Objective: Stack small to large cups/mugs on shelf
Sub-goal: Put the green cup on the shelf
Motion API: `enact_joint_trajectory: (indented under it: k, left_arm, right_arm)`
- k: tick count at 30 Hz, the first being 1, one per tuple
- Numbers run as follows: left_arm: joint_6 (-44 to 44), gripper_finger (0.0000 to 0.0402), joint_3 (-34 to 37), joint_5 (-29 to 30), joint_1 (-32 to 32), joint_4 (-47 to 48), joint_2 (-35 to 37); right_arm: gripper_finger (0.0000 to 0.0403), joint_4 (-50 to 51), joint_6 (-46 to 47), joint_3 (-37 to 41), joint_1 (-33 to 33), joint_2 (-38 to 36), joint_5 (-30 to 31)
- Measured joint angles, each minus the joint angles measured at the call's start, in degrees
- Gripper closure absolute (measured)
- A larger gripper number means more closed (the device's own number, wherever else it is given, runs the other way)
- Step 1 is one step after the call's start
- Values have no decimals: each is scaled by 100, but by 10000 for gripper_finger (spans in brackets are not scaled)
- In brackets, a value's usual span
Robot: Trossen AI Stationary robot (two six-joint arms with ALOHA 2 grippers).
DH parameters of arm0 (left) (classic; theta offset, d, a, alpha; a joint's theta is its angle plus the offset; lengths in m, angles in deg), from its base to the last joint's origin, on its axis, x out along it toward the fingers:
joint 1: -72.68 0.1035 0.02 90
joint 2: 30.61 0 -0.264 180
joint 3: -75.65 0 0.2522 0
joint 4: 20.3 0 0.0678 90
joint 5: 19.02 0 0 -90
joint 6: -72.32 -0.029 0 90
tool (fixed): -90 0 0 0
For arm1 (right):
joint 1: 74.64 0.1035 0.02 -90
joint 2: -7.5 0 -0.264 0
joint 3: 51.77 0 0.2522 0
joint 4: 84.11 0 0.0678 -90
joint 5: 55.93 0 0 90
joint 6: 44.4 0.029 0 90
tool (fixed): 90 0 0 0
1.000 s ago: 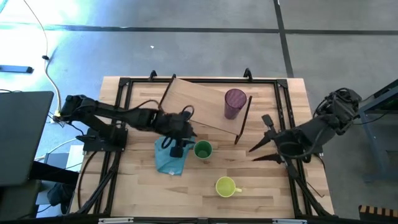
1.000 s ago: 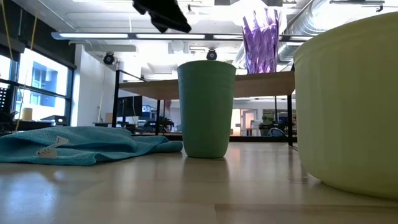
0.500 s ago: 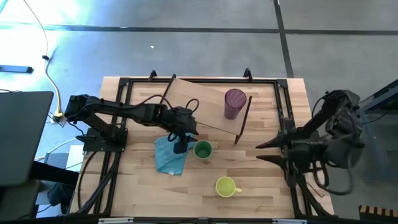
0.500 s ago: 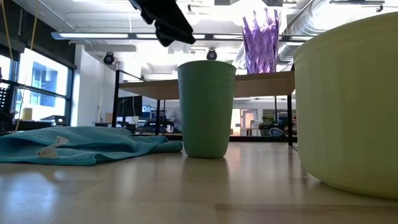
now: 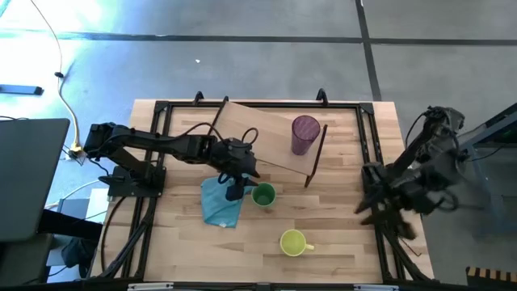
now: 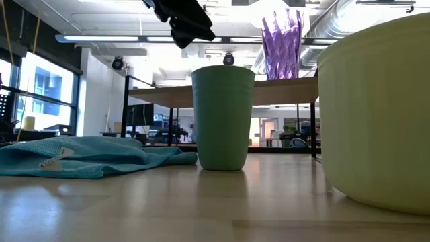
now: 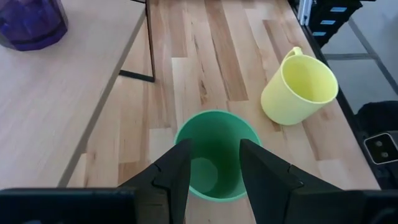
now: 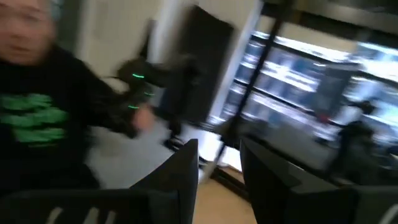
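The green cup (image 5: 262, 194) stands upright on the table; it also shows in the low view (image 6: 222, 117) and the left wrist view (image 7: 216, 155). My left gripper (image 7: 214, 155) is open and hovers above the cup and a little to its left (image 6: 187, 25), touching nothing. The yellow mug (image 5: 293, 242) stands near the front edge. The purple tumbler (image 5: 304, 133) stands on the light-wood shelf (image 5: 254, 137). My right gripper (image 5: 370, 206) is open and empty at the table's right edge; its wrist view (image 8: 217, 162) faces the room.
A light blue cloth (image 5: 220, 204) lies crumpled on the table just left of the green cup, under my left arm. The shelf's dark legs (image 5: 315, 158) stand behind the cup. A person (image 8: 43, 118) in a dark top shows in the room beyond the table.
My left gripper has hardly moved, staying above the green cup. My right arm has drawn back toward the table's right edge and swung round, so its wrist view now faces the room.
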Motion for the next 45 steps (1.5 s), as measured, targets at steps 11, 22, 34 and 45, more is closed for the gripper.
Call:
enact_joint_trajectory:
  k: [11,22,34,45]
  left_arm:
    - [4,275,2,-143,0,-165,0]
    - [86,275,4,-207,-2,-556,0]
    - [242,275,4,-213,-130,-530,0]
    - [322,275,11,862,-114,46,-581]
  right_arm:
    - [291,373,1208,1292,-460,-1746,-2037]
    - [297,703,1119,2041,-627,-2188,-1571]
    - [336,682,874,2246,-1882,-2937,-1677]
    - [336,868,991,2246,-2496,-2840,-1653]
